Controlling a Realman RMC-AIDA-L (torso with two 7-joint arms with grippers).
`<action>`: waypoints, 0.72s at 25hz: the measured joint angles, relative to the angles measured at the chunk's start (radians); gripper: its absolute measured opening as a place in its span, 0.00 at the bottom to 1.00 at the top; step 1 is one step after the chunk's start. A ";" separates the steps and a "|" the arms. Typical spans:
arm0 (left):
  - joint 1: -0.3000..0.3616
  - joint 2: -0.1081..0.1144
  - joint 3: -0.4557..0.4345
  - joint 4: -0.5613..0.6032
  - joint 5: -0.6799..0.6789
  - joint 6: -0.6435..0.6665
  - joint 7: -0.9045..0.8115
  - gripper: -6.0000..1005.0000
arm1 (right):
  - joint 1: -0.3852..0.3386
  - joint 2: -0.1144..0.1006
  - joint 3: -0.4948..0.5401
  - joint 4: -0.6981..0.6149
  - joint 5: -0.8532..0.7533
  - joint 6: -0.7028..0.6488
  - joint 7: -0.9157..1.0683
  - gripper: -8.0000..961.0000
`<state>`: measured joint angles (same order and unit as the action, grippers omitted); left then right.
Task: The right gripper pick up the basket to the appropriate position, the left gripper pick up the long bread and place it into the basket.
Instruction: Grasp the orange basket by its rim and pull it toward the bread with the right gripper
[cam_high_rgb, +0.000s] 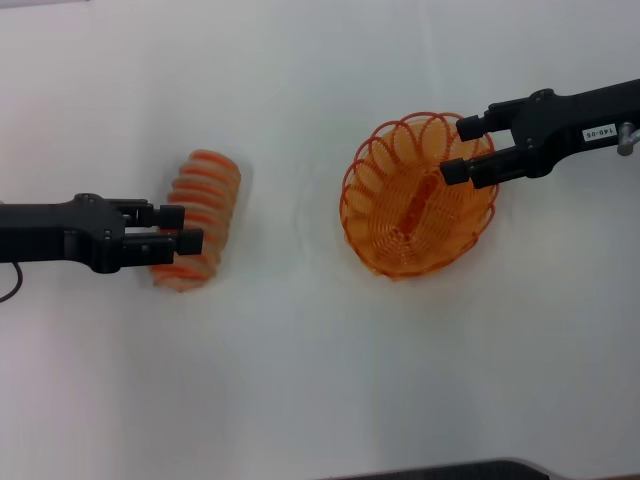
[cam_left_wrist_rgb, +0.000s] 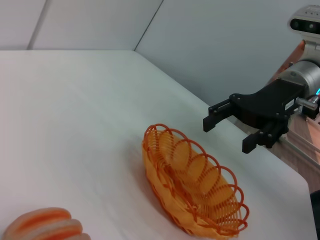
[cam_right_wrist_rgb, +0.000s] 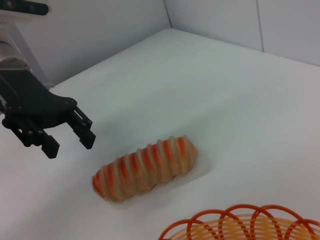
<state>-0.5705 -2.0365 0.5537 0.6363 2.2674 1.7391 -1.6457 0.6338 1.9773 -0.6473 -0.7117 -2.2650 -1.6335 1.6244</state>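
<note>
Head view | left gripper (cam_high_rgb: 180, 228) part open over long bread (cam_high_rgb: 200, 215), 9 o'clock | right gripper (cam_high_rgb: 462, 148) wide at basket (cam_high_rgb: 415, 200) rim, 2 o'clock

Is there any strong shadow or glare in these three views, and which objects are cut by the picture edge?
Head view: even light, faint shadow under the basket, no glare. Left wrist view: the long bread is cut at the edge, the right gripper is whole. Right wrist view: the basket rim is cut, soft shadow beside the bread, the left gripper is whole.
</note>
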 joint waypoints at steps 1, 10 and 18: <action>-0.001 0.000 0.000 0.000 0.000 0.001 -0.001 0.58 | 0.000 0.000 0.000 0.000 0.000 0.000 0.000 0.87; -0.002 -0.001 0.000 0.000 0.000 0.000 -0.002 0.58 | -0.002 0.001 0.000 0.000 0.000 0.001 0.001 0.86; -0.004 0.002 -0.016 0.000 0.000 0.003 -0.002 0.58 | -0.007 0.000 0.000 0.000 -0.001 0.002 0.011 0.84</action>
<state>-0.5742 -2.0349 0.5378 0.6366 2.2672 1.7421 -1.6475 0.6267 1.9773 -0.6473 -0.7118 -2.2661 -1.6319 1.6351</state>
